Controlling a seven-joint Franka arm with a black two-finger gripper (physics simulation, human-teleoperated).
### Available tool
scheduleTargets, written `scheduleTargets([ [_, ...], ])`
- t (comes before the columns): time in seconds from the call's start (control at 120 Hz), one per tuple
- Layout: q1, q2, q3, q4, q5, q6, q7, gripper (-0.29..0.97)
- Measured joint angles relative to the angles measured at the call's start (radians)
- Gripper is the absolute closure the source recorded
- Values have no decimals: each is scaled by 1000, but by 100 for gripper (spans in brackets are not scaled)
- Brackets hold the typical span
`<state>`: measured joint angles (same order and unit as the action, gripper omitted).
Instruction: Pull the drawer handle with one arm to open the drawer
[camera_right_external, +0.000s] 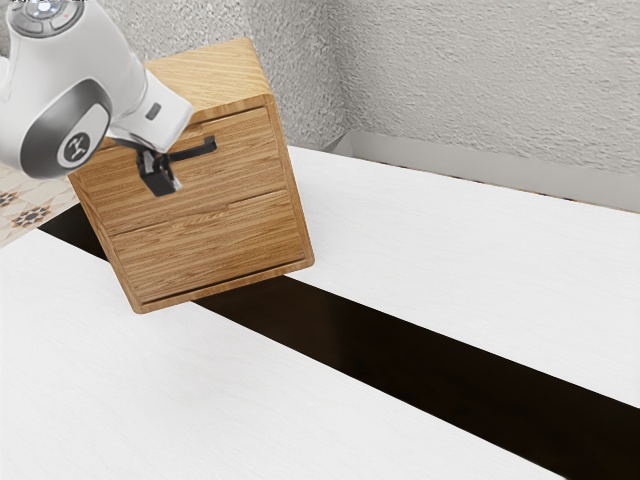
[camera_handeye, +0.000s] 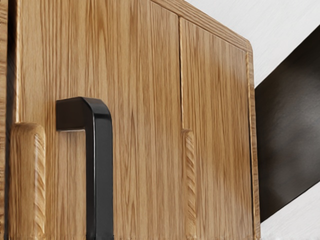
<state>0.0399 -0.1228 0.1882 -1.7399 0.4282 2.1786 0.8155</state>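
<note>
Right now, you are bringing the white arm (camera_right_external: 70, 90) in from the exterior view's upper left, and its black jaws are hanging at the handle (camera_right_external: 195, 151) of the upper drawer (camera_right_external: 235, 180), at the end of the bar nearer the exterior view's left. The jaws are showing too small there, so you cannot tell whether they are spread or pinching the bar. The handle is a slim black bar standing off the drawer front, and from the wrist view you are seeing its bent end (camera_handeye: 82, 112) running down toward the hand over the oak grain. The upper drawer is sitting in a light wooden cabinet (camera_right_external: 215, 75), with the lower drawer (camera_right_external: 220, 245) just beneath it, and both fronts are looking level with each other. The cabinet is resting on the white counter (camera_right_external: 450, 250), straddling a black strip (camera_right_external: 400, 350) that is running across the counter toward the exterior view's lower right. A rough grey wall (camera_right_external: 480, 70) is rising behind the counter, and a patch of patterned floor (camera_right_external: 25, 210) is showing beside the cabinet at the exterior view's left.
</note>
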Motion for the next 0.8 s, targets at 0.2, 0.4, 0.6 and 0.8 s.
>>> scheduleTargets([
  [0.2, 15, 24, 2, 0, -3, 29, 12, 0],
  [0.4, 35, 44, 2, 0, -17, 49, 19, 0],
  [0.6, 50, 48, 1, 0, -43, 56, 23, 0],
  [0.8, 48, 55, 1, -5, -67, 58, 23, 0],
])
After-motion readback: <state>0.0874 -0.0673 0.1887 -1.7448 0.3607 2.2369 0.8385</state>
